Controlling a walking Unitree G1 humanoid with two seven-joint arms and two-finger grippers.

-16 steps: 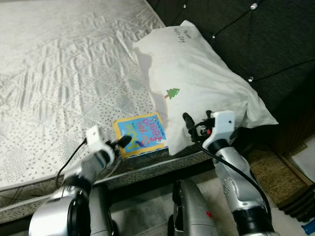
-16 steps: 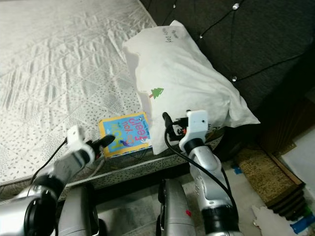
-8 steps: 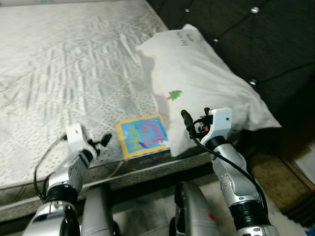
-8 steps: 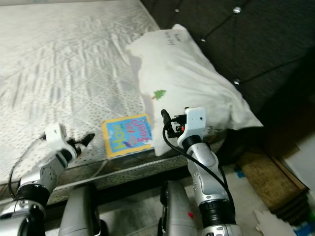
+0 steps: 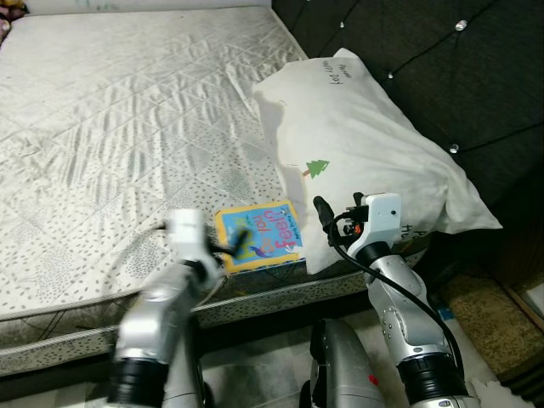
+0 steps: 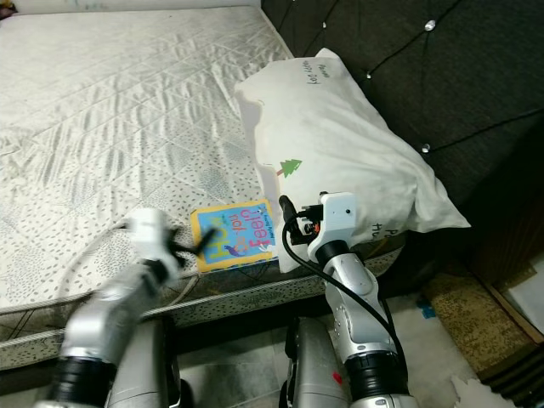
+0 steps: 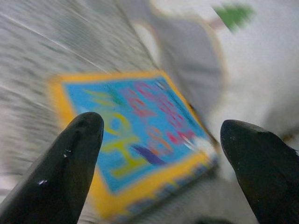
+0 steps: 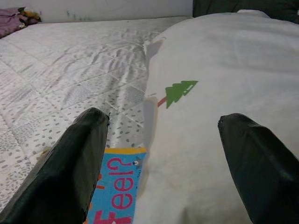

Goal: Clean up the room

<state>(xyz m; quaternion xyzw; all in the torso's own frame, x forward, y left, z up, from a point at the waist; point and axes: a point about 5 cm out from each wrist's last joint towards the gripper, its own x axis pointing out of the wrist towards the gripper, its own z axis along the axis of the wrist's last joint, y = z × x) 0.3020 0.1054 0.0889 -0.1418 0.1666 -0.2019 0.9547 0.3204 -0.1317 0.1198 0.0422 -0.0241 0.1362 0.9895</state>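
The book (image 5: 259, 235) is seen lying flat on the mattress (image 5: 119, 127) near its front edge, cover up, blue with a yellow border; one side is tucked just under the edge of the white pillow (image 5: 365, 161); its long axis is judged to run roughly along the bed's front edge.

The left gripper (image 7: 161, 154) is held just short of the book, jaws spread wide, the book framed between the two fingers in the left wrist view; that view is blurred, so contact cannot be confirmed; the book lies straight ahead of these jaws and slightly toward the pillow; the left arm is judged the nearer one for a pick.

The right gripper (image 8: 170, 154) is raised beside the pillow's front corner, jaws spread, aimed across the pillow with the book's corner low between the fingers; it is judged less well placed, the pillow being in the way.

The mattress is bare, quilted, dotted, wrinkled; a dark tufted headboard (image 5: 442, 76) stands behind the pillow; a brown mat (image 5: 489, 310) is seen on the floor at the far right.
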